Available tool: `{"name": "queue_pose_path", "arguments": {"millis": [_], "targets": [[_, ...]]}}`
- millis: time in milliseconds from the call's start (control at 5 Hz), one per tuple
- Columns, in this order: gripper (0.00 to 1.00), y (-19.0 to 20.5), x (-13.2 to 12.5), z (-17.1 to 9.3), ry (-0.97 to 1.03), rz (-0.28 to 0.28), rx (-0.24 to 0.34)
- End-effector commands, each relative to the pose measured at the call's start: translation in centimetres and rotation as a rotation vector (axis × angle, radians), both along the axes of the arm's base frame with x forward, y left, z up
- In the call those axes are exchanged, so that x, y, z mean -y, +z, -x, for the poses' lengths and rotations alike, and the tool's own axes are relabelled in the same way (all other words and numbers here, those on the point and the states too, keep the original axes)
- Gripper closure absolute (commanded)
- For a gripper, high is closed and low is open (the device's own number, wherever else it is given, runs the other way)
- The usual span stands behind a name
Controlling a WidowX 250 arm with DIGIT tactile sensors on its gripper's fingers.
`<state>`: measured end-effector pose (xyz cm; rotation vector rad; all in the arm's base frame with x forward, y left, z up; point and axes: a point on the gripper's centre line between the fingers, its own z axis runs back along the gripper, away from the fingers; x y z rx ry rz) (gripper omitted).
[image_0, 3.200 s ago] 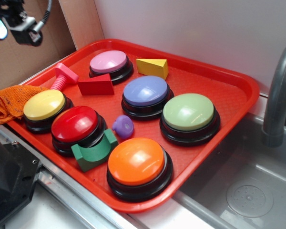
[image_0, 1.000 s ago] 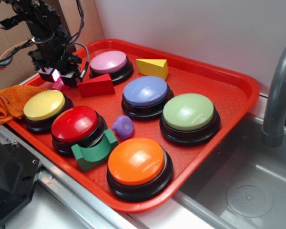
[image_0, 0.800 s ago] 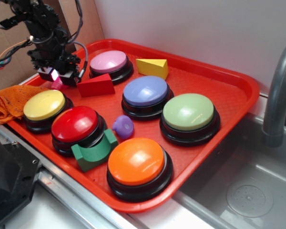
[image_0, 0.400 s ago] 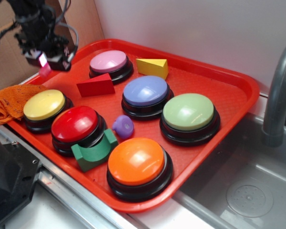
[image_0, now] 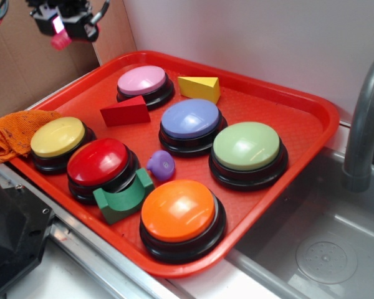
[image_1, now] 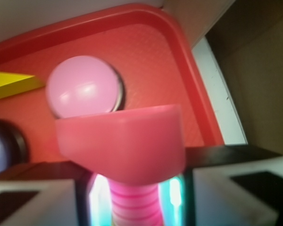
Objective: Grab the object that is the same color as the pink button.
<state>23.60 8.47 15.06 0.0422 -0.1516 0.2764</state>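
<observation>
Gripper (image_0: pixel 61 34) clamps pink bolt (image_1: pixel 127 155) aloft | red tray (image_0: pixel 299 99) | sink (image_0: pixel 336 249) right

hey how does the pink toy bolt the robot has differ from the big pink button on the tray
The small hot-pink plastic toy bolt is a vivid, saturated pink; the large round pale pink dome button is a soft pastel. The bolt has a flat blocky head and a ribbed shaft, the button a smooth dome on a black base. The bolt hangs clamped in the gripper above the red tray; the button sits on it. Both are pink.
</observation>
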Motion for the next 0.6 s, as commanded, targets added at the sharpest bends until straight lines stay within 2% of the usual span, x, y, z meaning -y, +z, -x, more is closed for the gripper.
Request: {"name": "queue_pose_path", "arguments": {"millis": [0,200,400], "targets": [[1.0,3.2,3.1,1.0,-0.049,0.127,0.026],[1.0,2.8,4.7,1.8,-0.063,0.16,-0.009],[1.0,2.1,4.9,2.4,-0.054,0.208,0.025]]}}
